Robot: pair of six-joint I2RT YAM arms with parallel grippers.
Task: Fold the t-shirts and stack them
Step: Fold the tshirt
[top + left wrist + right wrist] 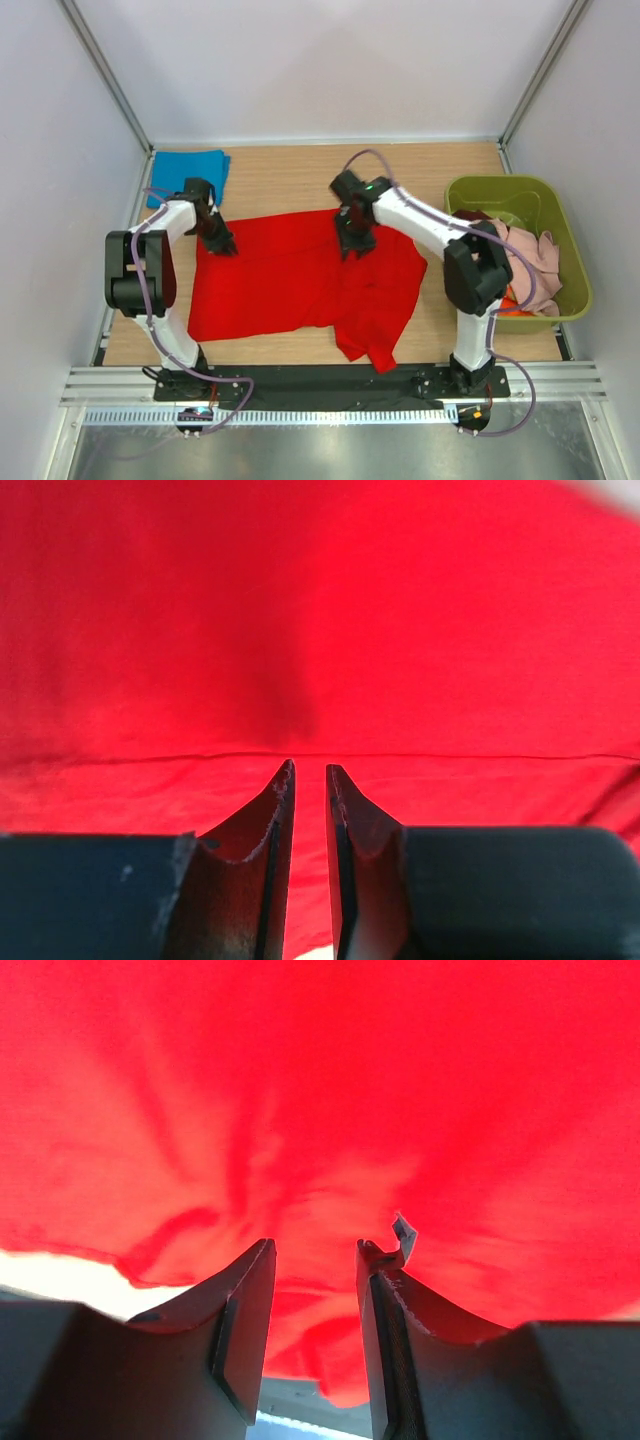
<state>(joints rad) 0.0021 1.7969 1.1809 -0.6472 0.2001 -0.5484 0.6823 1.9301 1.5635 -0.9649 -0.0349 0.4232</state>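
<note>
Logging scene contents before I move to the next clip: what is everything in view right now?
red t-shirt: 1, bright red, spread out mid-table, under both grippers
blue t-shirt: 1, blue, folded, far-left corner of the table
bin: 1, olive green, right side of the table
pink clothes: heap, count unclear, pale pink, in the bin
orange cloth: a bit showing, orange, in the bin under the pink
table: 1, light wood, under everything
left gripper: 1, black, jaws slightly apart, at the red t-shirt's far-left corner
right gripper: 1, black, jaws apart, at the red t-shirt's far edge
</note>
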